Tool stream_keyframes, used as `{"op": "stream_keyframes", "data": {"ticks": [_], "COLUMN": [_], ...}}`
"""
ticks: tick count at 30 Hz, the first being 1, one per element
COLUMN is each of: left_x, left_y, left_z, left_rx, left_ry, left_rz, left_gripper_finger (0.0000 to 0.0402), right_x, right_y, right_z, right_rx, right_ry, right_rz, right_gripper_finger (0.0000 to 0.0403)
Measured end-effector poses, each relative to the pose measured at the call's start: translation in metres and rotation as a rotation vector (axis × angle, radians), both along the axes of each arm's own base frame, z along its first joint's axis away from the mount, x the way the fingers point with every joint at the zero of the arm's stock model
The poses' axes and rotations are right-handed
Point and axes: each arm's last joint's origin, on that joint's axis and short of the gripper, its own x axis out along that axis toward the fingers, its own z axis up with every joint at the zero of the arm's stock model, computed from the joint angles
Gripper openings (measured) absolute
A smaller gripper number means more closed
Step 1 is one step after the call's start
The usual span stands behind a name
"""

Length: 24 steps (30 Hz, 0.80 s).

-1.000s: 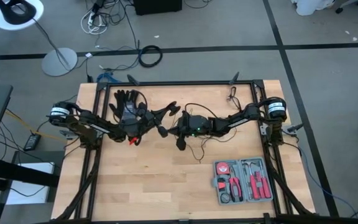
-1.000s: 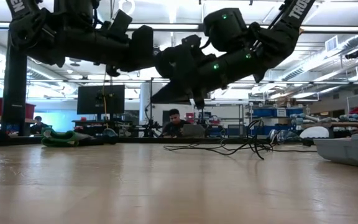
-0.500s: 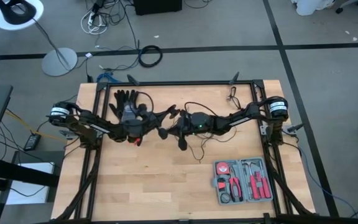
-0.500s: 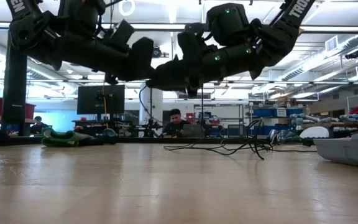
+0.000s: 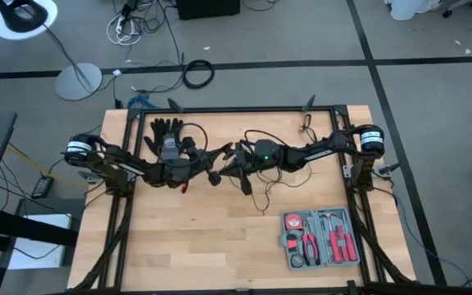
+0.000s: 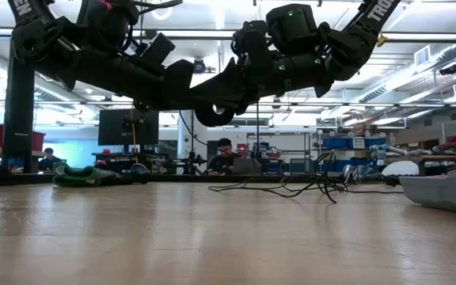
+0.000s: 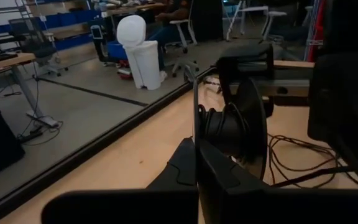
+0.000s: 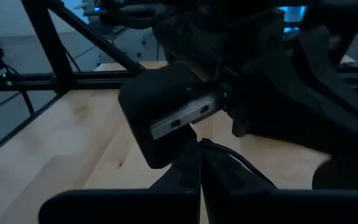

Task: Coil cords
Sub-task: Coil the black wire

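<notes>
The thin black cord [image 5: 262, 190] trails over the pale wooden worktop [image 5: 220, 238] below the two meeting grippers, a loop lifted. Left gripper [image 5: 213, 174] pressed together beside a round black disc [image 7: 238, 127]; right gripper [image 5: 229, 168] pressed together on the cord. Contact points largely hidden.

High view: we look straight down on the whole table [image 5: 187, 246] from well above. Low view: we sit at tabletop level, facing across the table [image 6: 212, 237] into the room, arms overhead. Both wrist views sit close above the table, looking forward past shut fingers toward the other arm. All four views share the table's middle, where the arms meet.
</notes>
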Motion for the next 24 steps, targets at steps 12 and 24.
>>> {"op": "stream_keyframes", "data": {"ticks": [12,24], "left_x": [0.0,0.0], "left_y": [0.002,0.003], "left_z": [-0.003,-0.003], "left_rx": [-0.001,-0.008], "left_ry": [0.032,0.028], "left_rz": [0.003,-0.016], "left_gripper_finger": [0.0,0.0], "right_x": [-0.013,-0.015], "right_y": [-0.001,-0.004], "right_z": [0.024,0.033], "right_rx": [-0.197,-0.29], "right_ry": [0.025,-0.007], "right_rz": [-0.056,-0.124], "right_gripper_finger": [0.0,0.0]}}
